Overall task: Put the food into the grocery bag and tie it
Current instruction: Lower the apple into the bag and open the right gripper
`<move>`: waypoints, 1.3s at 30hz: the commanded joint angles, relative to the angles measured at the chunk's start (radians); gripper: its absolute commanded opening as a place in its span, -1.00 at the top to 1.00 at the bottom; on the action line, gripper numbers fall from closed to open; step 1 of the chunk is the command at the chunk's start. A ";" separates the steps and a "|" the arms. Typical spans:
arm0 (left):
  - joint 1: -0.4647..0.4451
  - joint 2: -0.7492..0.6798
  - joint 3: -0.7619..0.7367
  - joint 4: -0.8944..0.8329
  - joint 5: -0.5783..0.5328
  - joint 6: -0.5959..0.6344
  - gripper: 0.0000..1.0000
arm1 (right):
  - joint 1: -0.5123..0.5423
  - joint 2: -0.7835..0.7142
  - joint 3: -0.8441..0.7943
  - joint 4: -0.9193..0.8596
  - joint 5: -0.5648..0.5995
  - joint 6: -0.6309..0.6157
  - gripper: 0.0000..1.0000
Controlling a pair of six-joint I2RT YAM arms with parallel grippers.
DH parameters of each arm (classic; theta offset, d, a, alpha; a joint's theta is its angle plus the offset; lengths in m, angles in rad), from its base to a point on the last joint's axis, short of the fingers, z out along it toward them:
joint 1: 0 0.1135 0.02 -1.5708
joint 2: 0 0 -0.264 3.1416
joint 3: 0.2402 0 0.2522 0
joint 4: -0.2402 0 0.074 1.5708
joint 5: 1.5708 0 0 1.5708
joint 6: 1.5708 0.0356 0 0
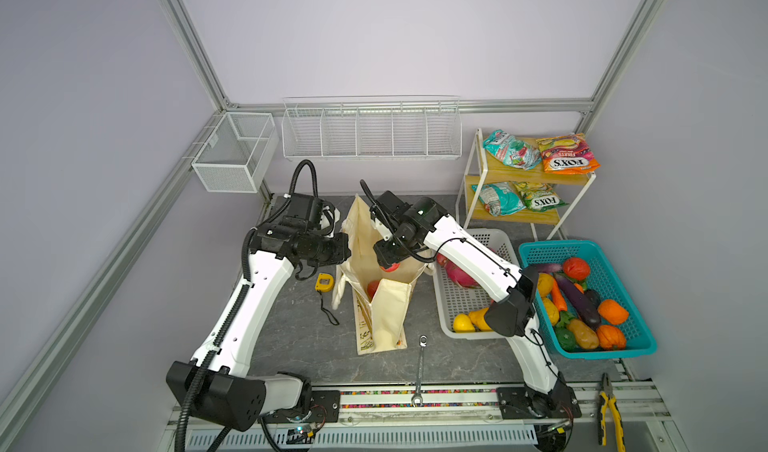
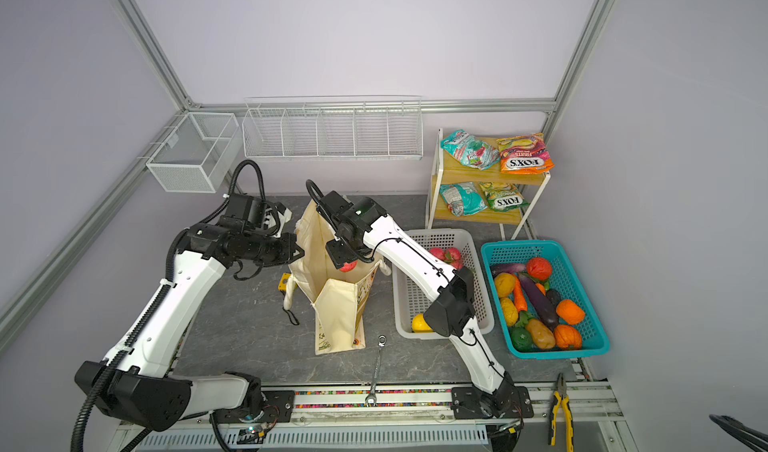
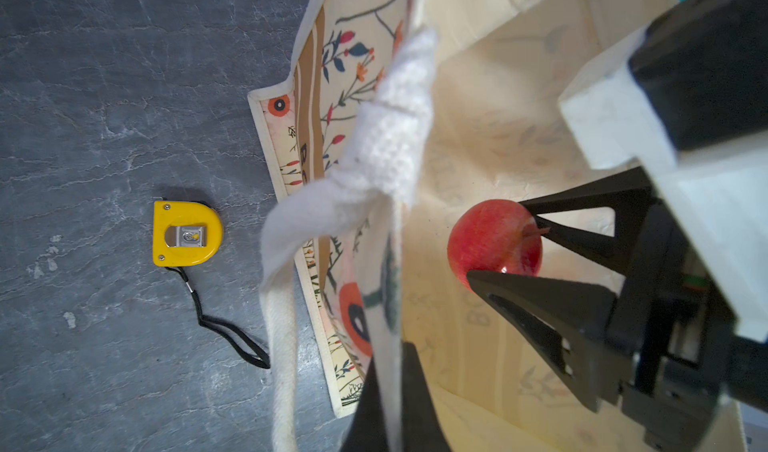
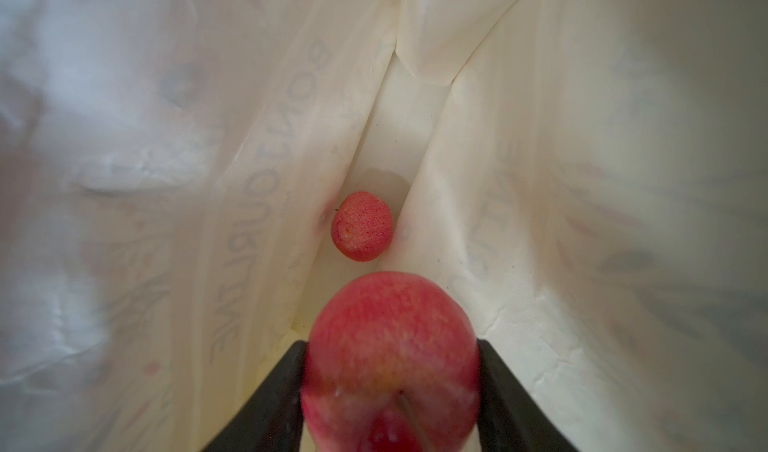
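The cream floral grocery bag stands open in the middle of the table. My left gripper is shut on the bag's cloth rim beside a thick white handle. Over the open mouth, my right gripper is shut on a red apple. A second red apple lies at the bottom of the bag.
Right of the bag a grey perforated basket holds yellow pieces and a pink dragon fruit. A teal basket holds several fruits and vegetables. Snack packets lie on a shelf. A yellow tape measure, a wrench and pliers lie about.
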 commanded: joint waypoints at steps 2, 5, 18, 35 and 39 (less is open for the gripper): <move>-0.004 0.001 -0.009 0.043 0.009 -0.036 1.00 | -0.004 0.004 0.004 -0.030 0.016 -0.060 0.04; -0.004 0.010 -0.020 0.025 0.000 -0.034 1.00 | -0.005 -0.023 -0.019 -0.016 0.024 -0.067 0.03; -0.004 0.005 -0.033 0.009 -0.051 -0.033 1.00 | -0.012 -0.037 -0.060 0.062 -0.055 -0.037 0.03; -0.003 0.000 -0.056 0.238 -0.024 0.037 1.00 | 0.018 0.133 -0.125 0.243 0.014 0.026 -0.10; -0.003 -0.033 -0.114 0.336 0.003 0.013 1.00 | 0.022 0.115 -0.217 0.298 0.037 0.050 -0.16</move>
